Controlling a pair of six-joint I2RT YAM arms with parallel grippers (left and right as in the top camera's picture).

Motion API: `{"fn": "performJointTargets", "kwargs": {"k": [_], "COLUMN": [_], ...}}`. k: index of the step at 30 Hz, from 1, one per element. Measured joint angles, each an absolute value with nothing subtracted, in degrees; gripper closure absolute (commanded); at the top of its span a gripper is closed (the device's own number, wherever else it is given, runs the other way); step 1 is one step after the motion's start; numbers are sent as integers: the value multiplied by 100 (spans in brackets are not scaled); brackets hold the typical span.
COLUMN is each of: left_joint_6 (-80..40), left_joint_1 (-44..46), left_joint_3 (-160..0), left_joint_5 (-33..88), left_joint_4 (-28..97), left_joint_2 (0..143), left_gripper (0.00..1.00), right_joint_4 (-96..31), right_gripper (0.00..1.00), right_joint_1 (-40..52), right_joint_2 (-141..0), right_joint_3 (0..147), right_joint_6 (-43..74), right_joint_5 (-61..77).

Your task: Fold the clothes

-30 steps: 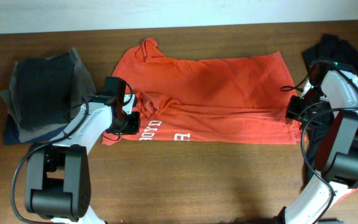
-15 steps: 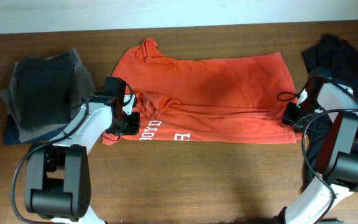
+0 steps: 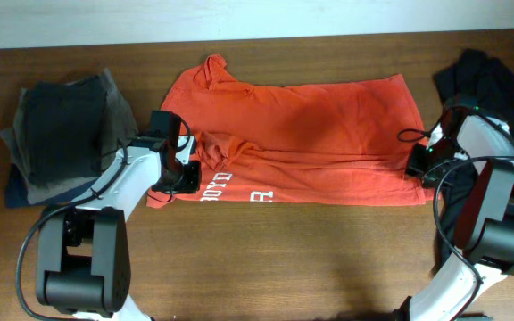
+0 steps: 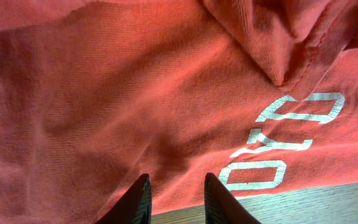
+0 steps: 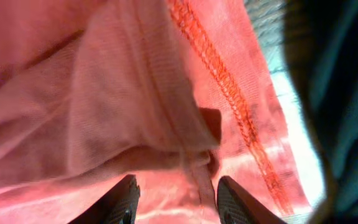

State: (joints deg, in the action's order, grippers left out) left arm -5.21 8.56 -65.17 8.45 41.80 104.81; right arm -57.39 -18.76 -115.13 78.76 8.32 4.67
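- Shirt question, overhead view first: the red-orange T-shirt (image 3: 310, 134) lies spread across the middle of the table (image 3: 328, 267) and looks partly folded over lengthwise. The left gripper (image 3: 184, 175) sits at the shirt's left end, the right gripper (image 3: 418, 161) at its right end. There's a dark folded stack (image 3: 61, 134) well left of the shirt and a black garment (image 3: 489, 76) just past its right edge. Where would you grab?

- Left wrist view: jaws apart, holding nothing, right over the shirt near the white lettering (image 4: 278, 140) by its lower edge. Right wrist view: jaws spread too, with a bunched fold lying between them beside the stitched hem (image 5: 229, 99), not pinched as far as I can tell. My guess is thin, floppy jersey: light, saggy, slides on wood. Pinch both layers right at the end hems, or it'll droop.
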Motion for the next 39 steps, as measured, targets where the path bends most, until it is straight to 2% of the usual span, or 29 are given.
{"fn": "performJointTargets", "kwargs": {"k": [23, 26, 34, 39], "left_joint_6": [-521, -521, -521, -519], "left_joint_1": [856, 856, 856, 856], "left_joint_3": [-6512, -6512, -6512, -6512], "left_joint_5": [845, 845, 845, 845], "left_joint_4": [4226, 4233, 4244, 4244], "left_joint_2": [10481, 10479, 10479, 10481], "left_gripper": [72, 72, 71, 71], "right_joint_4": [-5505, -5502, -5317, -5258], "right_gripper": [55, 60, 61, 75], "right_joint_1": [-1876, -1876, -1876, -1876], "right_joint_2": [-11511, -11511, -11511, -11511], "right_joint_3": [8053, 8051, 7911, 7765], "right_joint_6": [770, 773, 755, 746], "right_joint_5": [467, 467, 467, 471]}}
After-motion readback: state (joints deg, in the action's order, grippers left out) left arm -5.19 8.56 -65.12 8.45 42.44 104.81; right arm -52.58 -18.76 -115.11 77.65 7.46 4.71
